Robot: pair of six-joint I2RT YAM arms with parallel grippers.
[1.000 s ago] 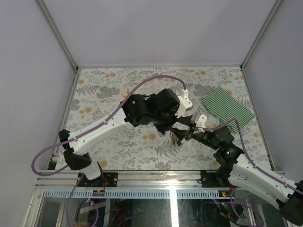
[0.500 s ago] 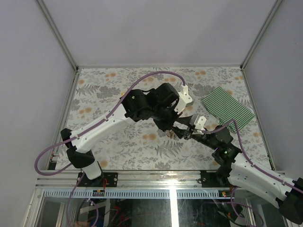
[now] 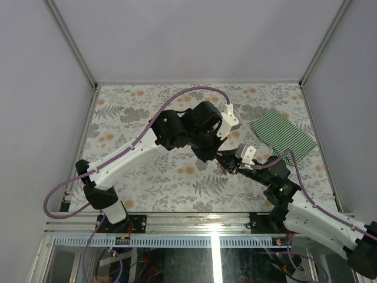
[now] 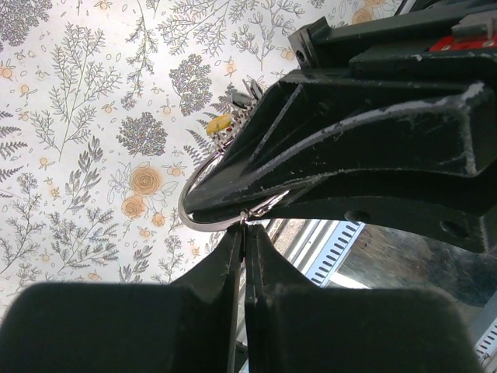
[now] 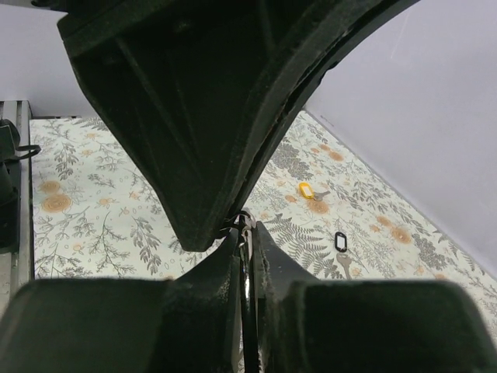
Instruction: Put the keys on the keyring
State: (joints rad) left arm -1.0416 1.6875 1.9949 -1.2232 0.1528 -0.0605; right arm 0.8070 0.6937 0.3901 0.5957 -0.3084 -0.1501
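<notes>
Above the middle of the surface (image 3: 135, 177), a little toward its right edge, the two arms meet tip to tip. The left tool (image 4: 245, 233) is pinched closed on the thin wire of the keyring (image 4: 189, 208). The right tool (image 5: 245, 233) appears clamped on the same ring from the opposite side, so the ring hangs between them, off the surface. A yellow key head (image 4: 220, 123) shows just beside the ring; whether it is threaded on cannot be told. Another yellow-headed key (image 5: 307, 189) lies loose toward the far edge, near a small dark loop (image 5: 340, 242). The likely risk is the slim wire slipping or twisting out of either pinch if the tools pull unevenly, dropping ring and keys. The crowded fingers could also collide, and the loose key lies well apart from the ring.
</notes>
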